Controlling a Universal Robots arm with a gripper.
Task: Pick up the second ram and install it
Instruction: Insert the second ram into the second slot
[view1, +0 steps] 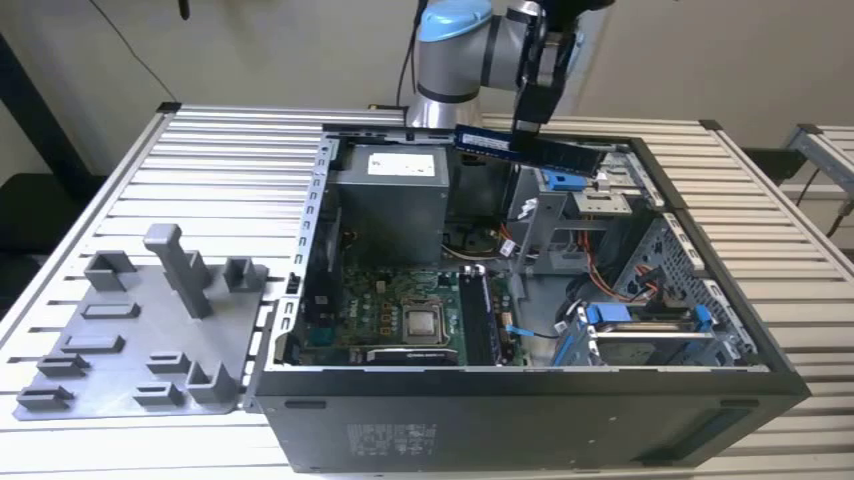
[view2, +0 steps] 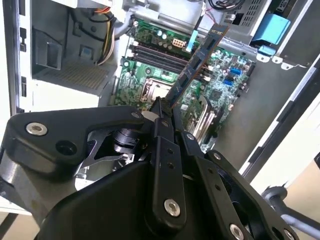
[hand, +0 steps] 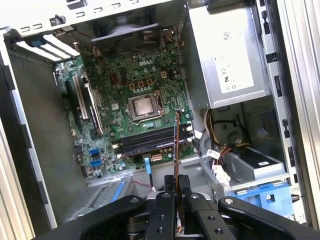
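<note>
Gripper (view1: 525, 128) clamps the memory stick (view1: 561, 152) near its middle; board slots (hand: 145, 141) lie well below the gripper; its long axis looks crosswise to them.

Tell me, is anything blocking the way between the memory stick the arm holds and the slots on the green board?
Nothing visible does. The fingers grip the memory stick above the open case, and in the first wrist view the dark slots beneath it lie uncovered, cables off to one side.

The pincer (view2: 166, 106) is matt black, probably metal; the case (view1: 534, 420) dull sheet metal, the table (view1: 240, 140) ribbed metal.
</note>
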